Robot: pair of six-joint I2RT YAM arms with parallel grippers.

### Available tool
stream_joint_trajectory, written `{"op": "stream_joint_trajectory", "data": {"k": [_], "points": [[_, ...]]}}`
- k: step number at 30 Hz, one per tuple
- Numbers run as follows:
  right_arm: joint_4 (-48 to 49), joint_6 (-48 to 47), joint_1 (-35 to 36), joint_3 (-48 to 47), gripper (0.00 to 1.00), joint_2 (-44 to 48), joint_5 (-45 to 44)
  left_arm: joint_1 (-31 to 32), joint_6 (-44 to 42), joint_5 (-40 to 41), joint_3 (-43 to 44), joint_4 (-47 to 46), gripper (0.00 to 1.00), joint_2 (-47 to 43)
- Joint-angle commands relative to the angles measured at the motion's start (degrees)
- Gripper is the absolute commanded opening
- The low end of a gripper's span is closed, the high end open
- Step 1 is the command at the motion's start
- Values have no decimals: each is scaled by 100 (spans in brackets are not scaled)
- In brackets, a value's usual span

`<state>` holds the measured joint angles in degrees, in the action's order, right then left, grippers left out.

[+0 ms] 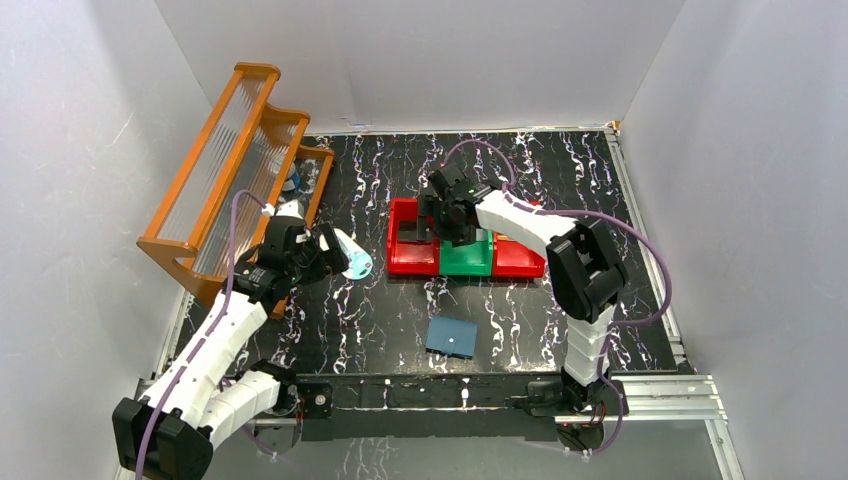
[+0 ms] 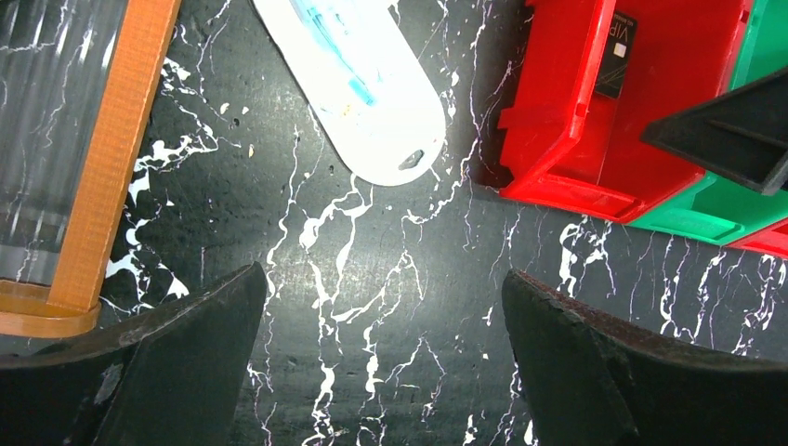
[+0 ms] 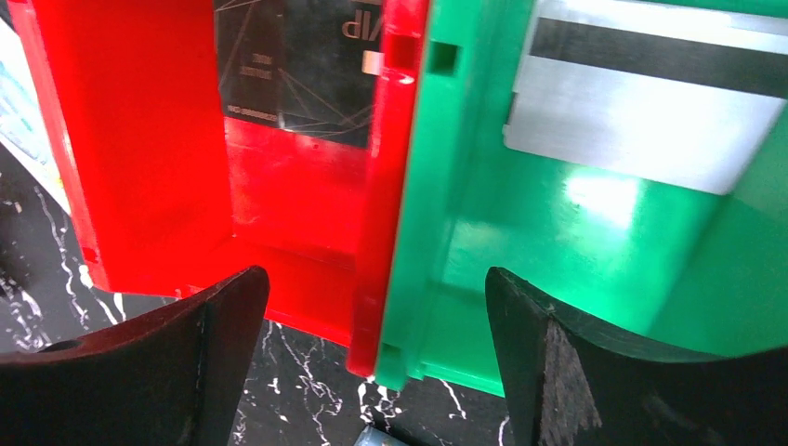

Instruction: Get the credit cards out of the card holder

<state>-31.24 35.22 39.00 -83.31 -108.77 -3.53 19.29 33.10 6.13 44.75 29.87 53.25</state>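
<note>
The right end effector (image 3: 372, 279) hung wide open and empty over the wall shared by a red bin (image 3: 139, 149) and the green bin (image 3: 465, 214). A black card (image 3: 297, 65) lay in the red one, a grey card (image 3: 650, 111) in the green. The left end effector (image 2: 383, 274) gaped too, holding nothing, above the desk (image 2: 353, 232) near a white case (image 2: 372, 93). The holder (image 1: 451, 336) lay flat near the front edge, well apart from both. I couldn't spot a tan card. If one was inside, I'd pin the holder with one arm and slide the card out along its pocket
</note>
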Motion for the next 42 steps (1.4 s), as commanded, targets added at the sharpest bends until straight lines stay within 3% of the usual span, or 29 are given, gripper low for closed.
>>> {"op": "stream_joint_trajectory", "data": {"k": [1,14,23,27,32,36,42], "points": [[-7,-142,-7,-449,93,-83,565,-13,-11,-104,-73,-87,98,-108],[-30,-317,97,-1017,87,-596,1140,-8,-78,-257,-179,-86,98,-123],[-532,-695,315,-1477,87,-618,563,-13,-38,-442,-267,-101,98,-99],[-504,-866,334,-795,90,138,189,-10,128,-497,-305,-186,98,-99],[-286,-821,329,760,91,1526,51,-17,105,-1056,-415,-497,98,-29],[4,-485,330,2165,91,2517,661,-13,-23,-1567,-517,-705,98,53],[272,61,383,3425,85,3055,1817,-8,-124,-2458,-561,-915,94,378]]}}
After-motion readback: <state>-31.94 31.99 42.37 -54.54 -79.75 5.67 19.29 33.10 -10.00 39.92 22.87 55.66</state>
